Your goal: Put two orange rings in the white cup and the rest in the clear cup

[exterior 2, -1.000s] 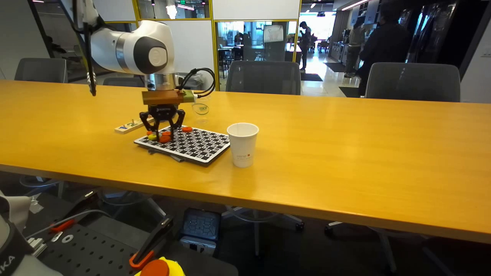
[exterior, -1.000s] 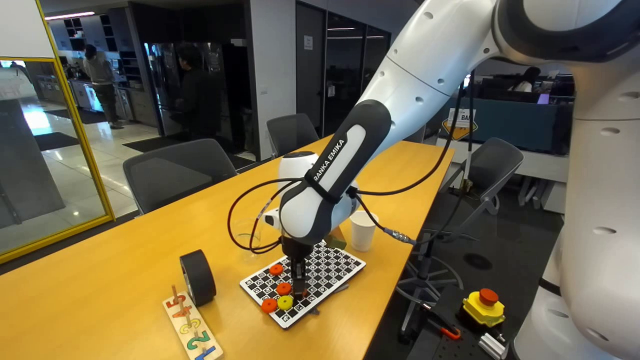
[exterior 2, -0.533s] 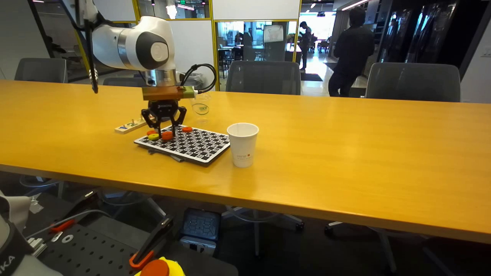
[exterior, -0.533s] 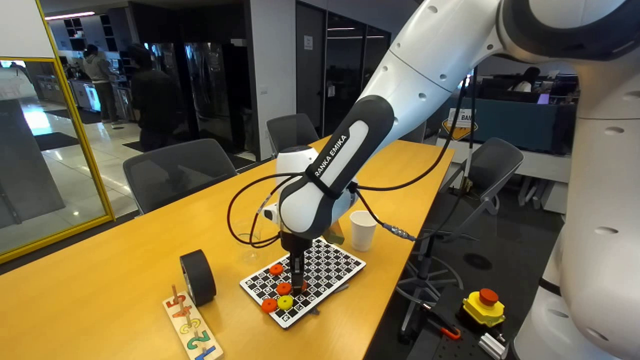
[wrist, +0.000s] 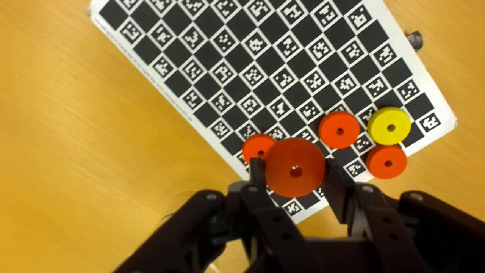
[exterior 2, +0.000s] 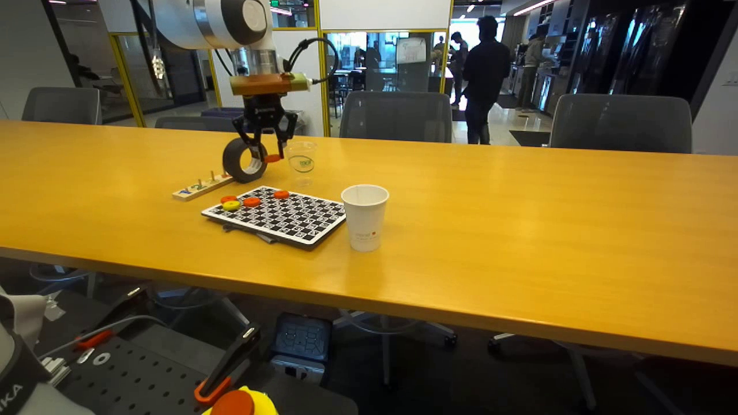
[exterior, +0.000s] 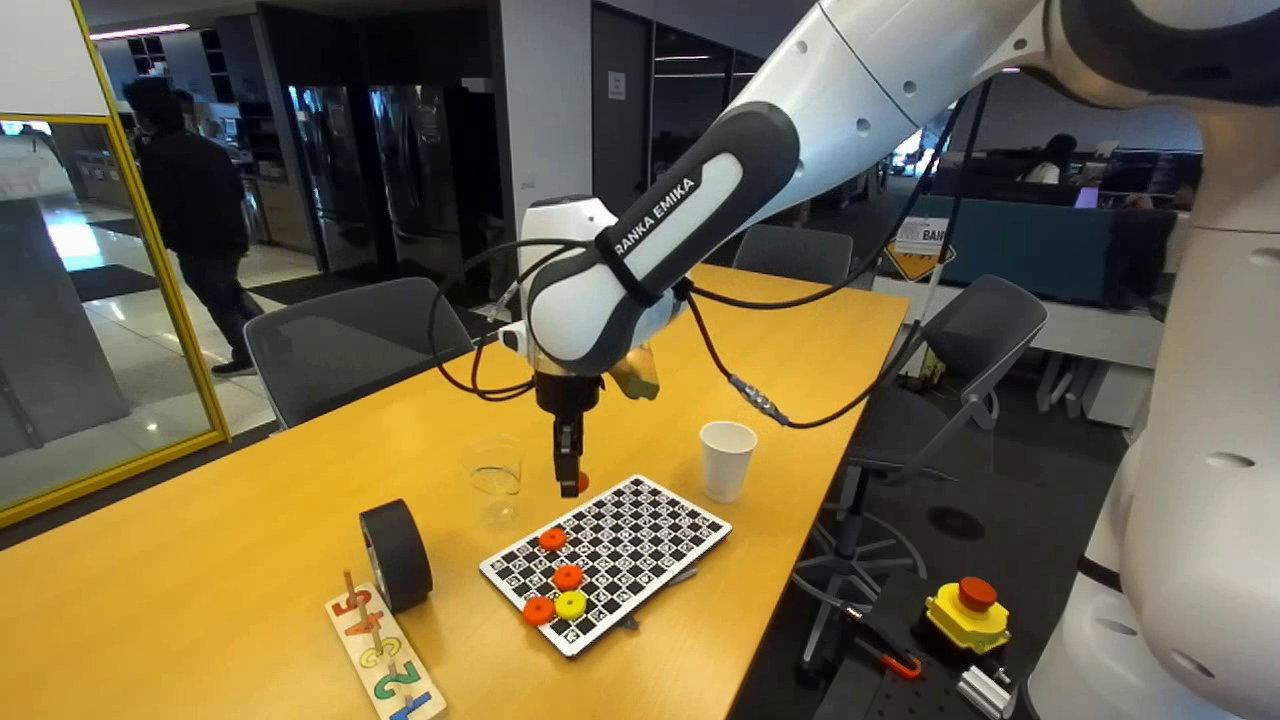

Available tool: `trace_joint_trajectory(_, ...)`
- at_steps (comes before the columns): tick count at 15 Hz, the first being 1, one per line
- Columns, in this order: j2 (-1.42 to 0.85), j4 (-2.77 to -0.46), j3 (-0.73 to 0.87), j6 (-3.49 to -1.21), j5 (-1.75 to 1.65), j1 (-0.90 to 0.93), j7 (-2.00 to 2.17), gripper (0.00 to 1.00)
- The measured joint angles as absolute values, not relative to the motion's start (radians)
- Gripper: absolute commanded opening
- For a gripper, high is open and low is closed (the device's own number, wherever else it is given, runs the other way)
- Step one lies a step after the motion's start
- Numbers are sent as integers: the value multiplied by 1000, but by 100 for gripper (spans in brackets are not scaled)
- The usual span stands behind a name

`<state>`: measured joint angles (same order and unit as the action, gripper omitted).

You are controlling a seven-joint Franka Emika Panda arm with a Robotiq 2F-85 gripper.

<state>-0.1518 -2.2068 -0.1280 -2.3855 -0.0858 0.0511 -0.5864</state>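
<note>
Left to right in an exterior view, the clear cup (exterior: 496,480) stands upright just off a long edge of the checkered board (exterior: 650,535). Three orange rings (exterior: 567,581) lie at one end of that board, one reaching over its edge, a yellow ring (exterior: 570,606) among them. The pincer (exterior 2: 273,157), hanging higher than the board, grips a fourth orange ring (wrist: 295,185) by opposite sides of its rim. That ring looks stiff, light and smooth, so the rim hold should suit, though it might swivel if pinched off-centre. The white cup (exterior: 727,464) stands just off the board's other end, probably easily tipped.
</note>
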Motion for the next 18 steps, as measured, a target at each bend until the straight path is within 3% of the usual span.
trace_joint_trajectory(18, -508, -1670, -131, -2234, -100, 51, -752, 21)
